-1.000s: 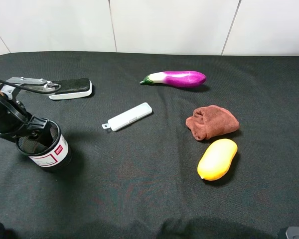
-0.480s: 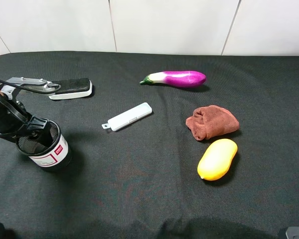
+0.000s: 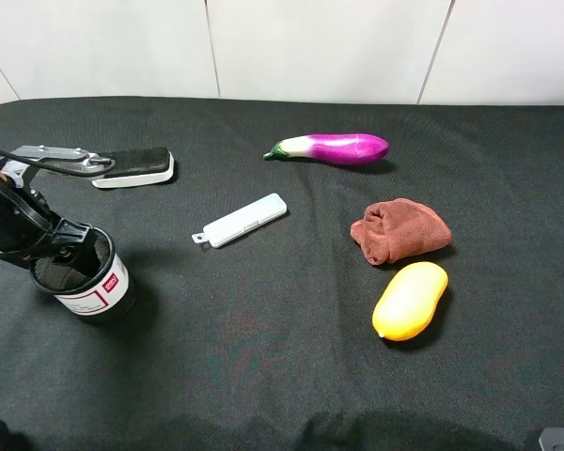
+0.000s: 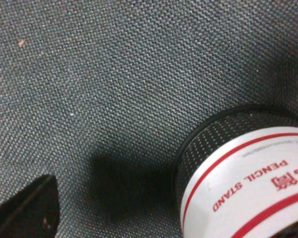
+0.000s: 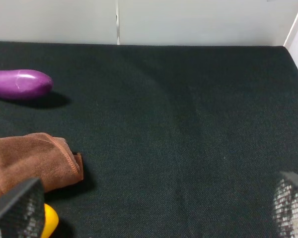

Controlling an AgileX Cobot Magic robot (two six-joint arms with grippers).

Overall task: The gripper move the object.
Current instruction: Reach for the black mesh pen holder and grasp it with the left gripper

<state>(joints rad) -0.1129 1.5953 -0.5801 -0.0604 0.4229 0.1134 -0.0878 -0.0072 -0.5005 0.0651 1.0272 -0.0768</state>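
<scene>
When viewed from the high camera, bench point(image 3: 263, 366): draped in black cloth, backed by a white panelled wall.
Pen cup point(image 3: 92, 282): stood upright near the front left of the bench, mouth up, with a black mesh wall.
Label point(image 4: 248, 183): white with red borders, wrapped round the cup, printed "PENCIL STAND" in red.
Left hand point(image 3: 56, 252): reached in from the left edge and sat at the rim of the pen cup, over its mouth; spread open, clamped on nothing visible. Could not tell whether a fingertip dipped inside.
Left finger point(image 4: 25, 210): showed only as a dark wedge, apart from the cup's wall, with bare cloth and shadow between. Other finger out of sight.
Right hand point(image 5: 151, 208): hung well above the right side of the bench, opened wide, with nothing between its fingers point(image 5: 17, 208).
Eraser block point(image 3: 136, 165): lay at the back left, well apart from the pen cup, with a silver metal piece of the left arm in front of its left end in the view.
White bar point(image 3: 242, 220): lay slanted near the middle of the bench.
Aubergine point(image 3: 338, 147): lay at the back centre, purple, with its green stem end pointing left.
Brown cloth point(image 3: 399, 230): bunched up right of centre, in front of the aubergine.
Yellow fruit point(image 3: 411, 299): lay just in front of the brown cloth.
</scene>
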